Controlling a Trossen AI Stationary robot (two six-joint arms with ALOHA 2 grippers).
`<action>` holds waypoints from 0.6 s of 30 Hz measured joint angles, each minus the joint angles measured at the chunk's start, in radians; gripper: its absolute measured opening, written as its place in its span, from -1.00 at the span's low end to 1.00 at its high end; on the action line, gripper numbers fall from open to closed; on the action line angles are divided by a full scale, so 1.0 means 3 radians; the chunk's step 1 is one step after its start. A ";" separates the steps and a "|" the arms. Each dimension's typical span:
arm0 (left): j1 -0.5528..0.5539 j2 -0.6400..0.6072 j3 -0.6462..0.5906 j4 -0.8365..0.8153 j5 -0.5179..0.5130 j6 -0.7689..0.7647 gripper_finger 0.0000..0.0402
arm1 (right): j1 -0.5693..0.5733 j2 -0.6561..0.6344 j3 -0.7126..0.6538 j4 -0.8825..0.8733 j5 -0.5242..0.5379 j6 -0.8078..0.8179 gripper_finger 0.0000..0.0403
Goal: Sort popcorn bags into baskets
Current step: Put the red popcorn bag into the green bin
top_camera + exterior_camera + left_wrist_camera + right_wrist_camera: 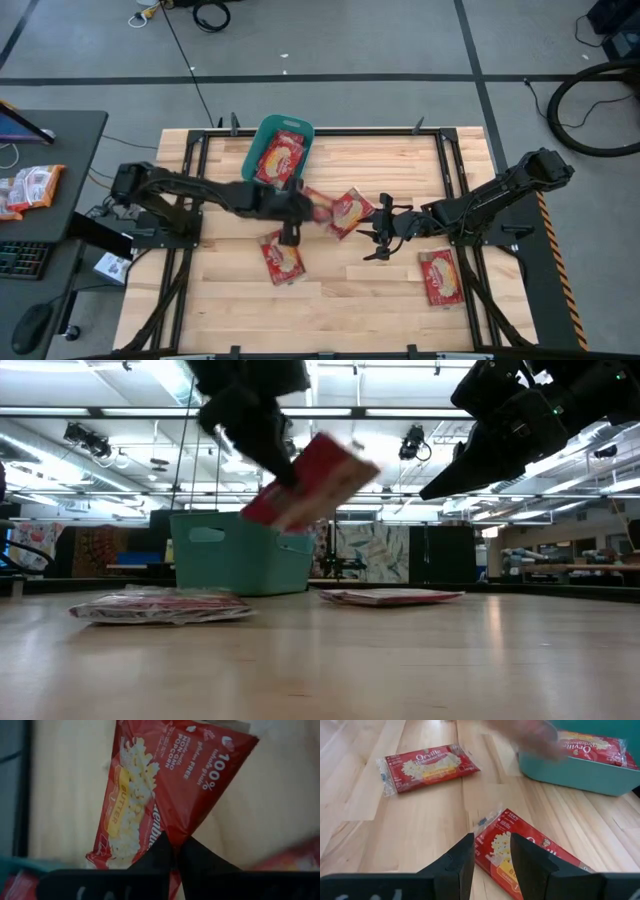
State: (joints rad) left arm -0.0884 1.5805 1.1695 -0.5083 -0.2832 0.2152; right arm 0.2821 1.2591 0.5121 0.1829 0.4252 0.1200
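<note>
Popcorn bag (310,480) hangs tilted above the table, pinched at one edge by the closed left gripper (174,851), just short of the teal basket (262,142), which already holds a packet (281,155). Risk one: the thin edge grip slips and the bag drops outside the rim (it dangles loosely). Risk two: the right gripper (491,851), fingers apart and holding nothing, hovers over another bag (530,855) close by, so the two arms could crowd each other. Two more bags (282,256) (441,277) lie farther off.
</note>
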 joint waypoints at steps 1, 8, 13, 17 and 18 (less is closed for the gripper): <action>0.0045 -0.0049 0.0022 0.0014 -0.0007 -0.0113 -0.88 | 0.0000 0.0000 0.0000 0.0000 0.0001 0.0000 -0.35; 0.0480 -0.0291 0.0194 0.0097 -0.0110 -0.1218 -0.86 | 0.0000 0.0000 0.0000 0.0026 0.0005 -0.0023 -0.35; 0.0846 -0.0316 0.0374 -0.0148 -0.0127 -0.1804 -0.87 | 0.0024 0.0000 0.0000 0.0065 0.0003 -0.0025 -0.35; 0.1182 -0.0313 0.0389 -0.0359 -0.0036 -0.2088 -0.87 | 0.0079 0.0000 0.0000 0.0075 0.0001 -0.0037 -0.35; 0.1274 -0.0310 0.0389 -0.0423 0.0034 -0.2142 -0.87 | 0.0090 0.0000 0.0000 0.0075 0.0001 -0.0049 -0.35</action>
State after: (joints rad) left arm 0.2938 1.4875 1.2861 -0.6351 -0.2729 -0.4275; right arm 0.3090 1.2591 0.5121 0.2055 0.4255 0.1053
